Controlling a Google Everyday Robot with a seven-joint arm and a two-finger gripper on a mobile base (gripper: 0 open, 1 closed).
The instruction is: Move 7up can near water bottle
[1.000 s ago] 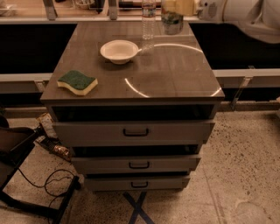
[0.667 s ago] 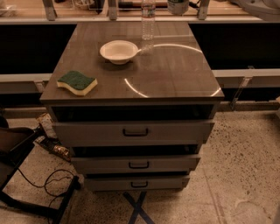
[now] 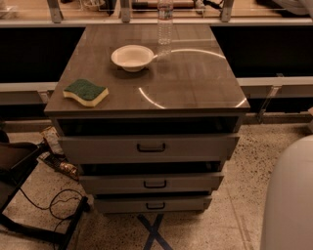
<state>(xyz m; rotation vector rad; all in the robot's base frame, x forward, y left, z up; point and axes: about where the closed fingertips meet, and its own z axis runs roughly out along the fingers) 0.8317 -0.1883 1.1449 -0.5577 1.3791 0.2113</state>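
Note:
The water bottle [image 3: 165, 22] stands upright at the far edge of the cabinet top [image 3: 195, 78], just behind and to the right of a white bowl [image 3: 132, 56]. Its cap is cut off by the top of the camera view. The 7up can is out of view. My gripper is out of view too. Only a white rounded part of my arm [image 3: 289, 195] shows at the lower right, and a pale bit of it [image 3: 293, 5] at the top right corner.
A green and yellow sponge [image 3: 85, 92] lies near the cabinet's front left corner. The cabinet has three drawers [image 3: 149, 146], each slightly open. A cable and clutter [image 3: 56, 156] lie on the floor at the left. A shelf rail [image 3: 146, 19] runs behind.
The arm and gripper, which held a can-like object beside the bottle at the top, have gone out of the top of the view. A white arm part now shows at the lower right.

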